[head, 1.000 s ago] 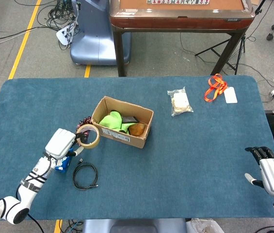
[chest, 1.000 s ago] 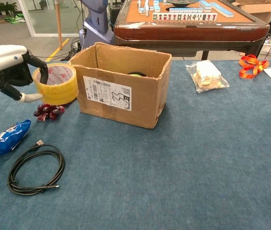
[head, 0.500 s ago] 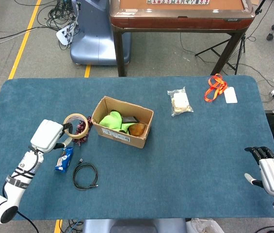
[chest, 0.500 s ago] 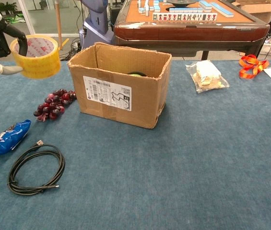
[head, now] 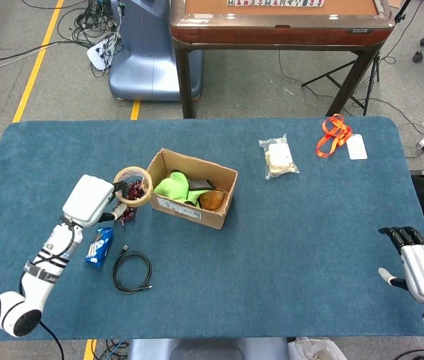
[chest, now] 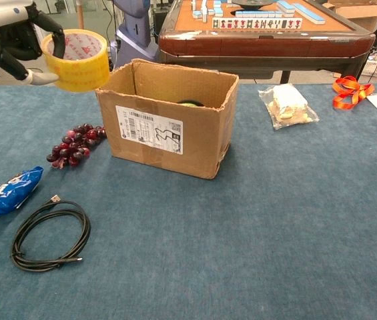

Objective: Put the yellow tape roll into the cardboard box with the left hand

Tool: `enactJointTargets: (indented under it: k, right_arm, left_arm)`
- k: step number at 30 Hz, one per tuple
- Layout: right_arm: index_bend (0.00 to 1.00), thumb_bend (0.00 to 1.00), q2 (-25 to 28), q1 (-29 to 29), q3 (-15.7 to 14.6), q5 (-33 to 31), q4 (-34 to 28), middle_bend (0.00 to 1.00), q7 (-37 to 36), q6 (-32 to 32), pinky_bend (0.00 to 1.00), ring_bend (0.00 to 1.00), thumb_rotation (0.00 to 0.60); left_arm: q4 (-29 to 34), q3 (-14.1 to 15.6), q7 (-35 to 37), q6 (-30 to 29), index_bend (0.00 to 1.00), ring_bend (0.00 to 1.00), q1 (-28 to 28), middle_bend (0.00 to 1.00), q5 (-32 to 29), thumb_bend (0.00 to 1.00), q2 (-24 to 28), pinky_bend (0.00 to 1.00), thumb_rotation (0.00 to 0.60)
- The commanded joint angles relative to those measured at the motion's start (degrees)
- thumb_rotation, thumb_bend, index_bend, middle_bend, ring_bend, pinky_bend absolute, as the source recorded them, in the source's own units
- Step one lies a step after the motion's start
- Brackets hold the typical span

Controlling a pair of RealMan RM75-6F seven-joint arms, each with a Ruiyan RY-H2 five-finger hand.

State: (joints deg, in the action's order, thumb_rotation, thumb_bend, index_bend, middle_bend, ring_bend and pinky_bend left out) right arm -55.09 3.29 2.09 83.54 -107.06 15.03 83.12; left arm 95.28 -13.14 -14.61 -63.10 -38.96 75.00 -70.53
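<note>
L hand (chest: pixel 16 41) grips yellow tape roll (chest: pixel 79 60), 1 finger hooked thru core, thumb under outer wall. Roll held in air, just beside L end of cardboard box (chest: pixel 168 117), abt level w/ box rim, not inside. Grapes (chest: pixel 75 146) on cloth beside box, below roll. Blue snack pack (chest: pixel 7 192) & black cable coil (chest: pixel 49 235) further from box, same side. R hand (head: pixel 419 266) well apart from box at R table edge, fingers spread, holding nothing.

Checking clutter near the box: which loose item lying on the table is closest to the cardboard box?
The bunch of grapes, just off the cardboard box's left side; the blue snack packet and black cable coil lie farther out.
</note>
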Motion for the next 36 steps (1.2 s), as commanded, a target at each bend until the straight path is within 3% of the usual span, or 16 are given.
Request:
enactJointTargets:
  k: [1,14,16,25,36]
  right_arm:
    - [0.29,0.08,0.1,0.0,0.1,0.0,-0.1,0.31,-0.2,0.1,0.52,0.22,0.600]
    - [0.29,0.08,0.7,-0.1,0.1,0.2,-0.2,0.31,-0.9,0.3,0.52,0.22,0.600]
    - [0.29,0.08,0.7,-0.1,0.2,0.3,-0.3,0.31,-1.0,0.4,0.52,0.22,0.600]
    - [0.31,0.08,0.6,-0.1,0.1,0.2,-0.2,0.32,-1.0,0.2,0.52,0.22,0.600]
    - [0.31,0.08,0.7,0.0,0.2,0.1,-0.2,0.32,-1.1,0.0,0.52,0.22,0.600]
  left_arm:
    - [1.0,-1.1,-2.4,1.6,0.72,1.00,-1.7,1.00,-2.2,0.38,-1.0,1.00,0.600]
    - [4.6,-1.8,-13.2,4.5,0.70,1.00,-7.1,1.00,-8.5,0.38,-3.5,1.00,0.600]
    - [5.0,-1.6,-14.3,4.5,0.67,1.00,-7.5,1.00,-9.0,0.38,-3.6,1.00,0.600]
    - [6.1,-1.6,-16.1,3.6,0.38,1.00,-8.6,1.00,-11.0,0.37,-4.2,1.00,0.600]
    - [6.0,-1.4,-16.1,2.8,0.30,1.00,-9.7,1.00,-11.3,0.37,-4.8,1.00,0.600]
